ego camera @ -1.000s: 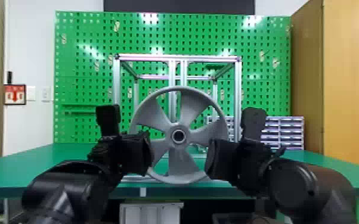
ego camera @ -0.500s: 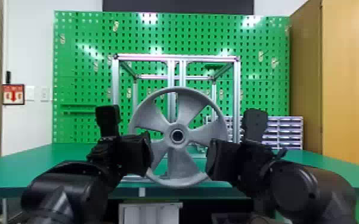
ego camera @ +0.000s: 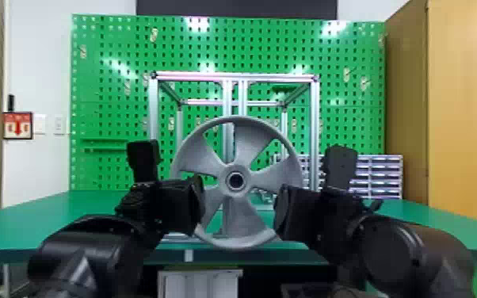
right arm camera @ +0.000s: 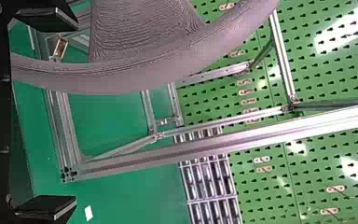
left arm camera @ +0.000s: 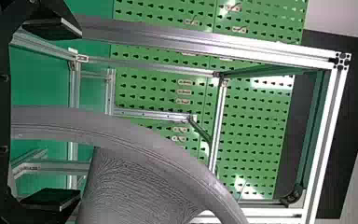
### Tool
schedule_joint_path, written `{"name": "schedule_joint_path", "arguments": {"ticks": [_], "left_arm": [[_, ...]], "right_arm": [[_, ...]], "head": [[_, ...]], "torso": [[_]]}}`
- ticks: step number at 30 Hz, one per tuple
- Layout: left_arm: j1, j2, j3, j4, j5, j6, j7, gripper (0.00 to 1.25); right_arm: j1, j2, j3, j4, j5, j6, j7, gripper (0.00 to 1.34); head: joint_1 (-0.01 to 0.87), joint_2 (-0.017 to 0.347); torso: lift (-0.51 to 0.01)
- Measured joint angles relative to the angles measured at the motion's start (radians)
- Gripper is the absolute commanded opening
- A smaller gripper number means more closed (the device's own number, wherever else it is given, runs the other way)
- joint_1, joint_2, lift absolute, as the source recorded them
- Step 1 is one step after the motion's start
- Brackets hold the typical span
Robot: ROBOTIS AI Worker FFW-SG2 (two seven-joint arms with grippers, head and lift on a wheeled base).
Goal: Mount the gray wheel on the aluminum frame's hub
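In the head view the gray wheel stands upright before the aluminum frame, its hole facing the camera and its disc covering the middle of the frame. My left gripper is at the wheel's left side, my right gripper at its right side. The left wrist view has my left gripper open, fingers wide apart, with the wheel's rim between them. Likewise my right gripper is open in the right wrist view, the rim passing between its spread fingers. The frame's hub is hidden behind the wheel.
The frame stands on a green table, with a green pegboard behind it. Small drawers are at the back right. A light-gray box is below the table's front edge, and a wooden cabinet stands farther right.
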Motion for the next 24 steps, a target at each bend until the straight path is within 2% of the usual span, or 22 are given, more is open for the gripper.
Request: {"name": "schedule_joint_path", "arguments": {"ticks": [14, 24], "left_arm": [[0.055, 0.003, 0.014, -0.112, -0.025, 0.042, 0.008, 1.16], [0.104, 0.016, 0.029, -0.194, -0.034, 0.071, 0.015, 1.16]], "right_arm": [[0.028, 0.000, -0.004, -0.065, -0.015, 0.007, 0.000, 1.34], [0.058, 0.000, -0.017, -0.110, -0.044, 0.015, 0.000, 1.34]], "head": [[-0.005, 0.006], [-0.005, 0.006]], "torso": [[-0.499], [-0.499]]}}
